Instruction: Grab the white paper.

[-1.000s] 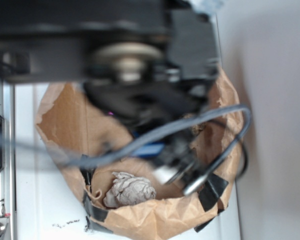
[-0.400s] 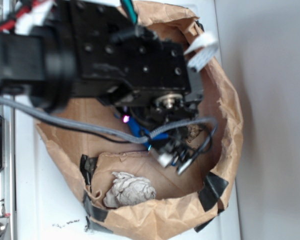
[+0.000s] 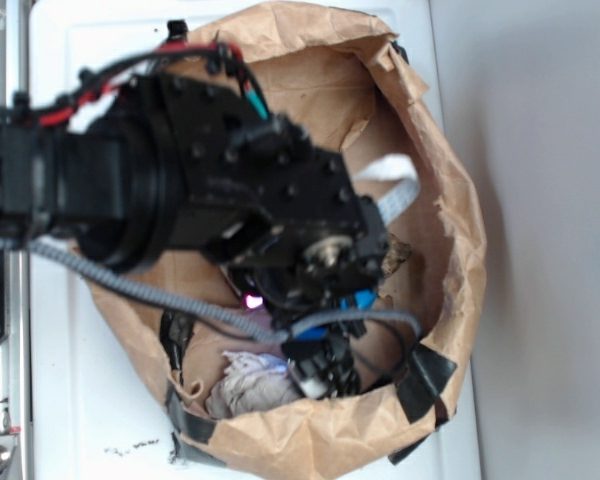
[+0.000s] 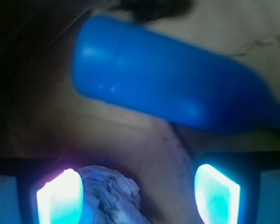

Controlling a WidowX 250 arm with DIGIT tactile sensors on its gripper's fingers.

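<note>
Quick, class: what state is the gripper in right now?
Gripper: open, holding nothing; the white paper sits between its fingers, against the left one.

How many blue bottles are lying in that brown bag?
1. The blue bottle lies on its side on the bag floor, just beyond the white paper that sits between the open gripper fingers. The arm hides much of the bag, so others may be hidden.

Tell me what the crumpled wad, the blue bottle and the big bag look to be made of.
White paper: crumpled paper, matte, with deep wrinkles and grey creases. Blue bottle: probably plastic, smooth with a soft sheen and a faint seam line near its blunt end. Bag: brown kraft paper, matte, its rim torn and creased, patched with black tape.
</note>
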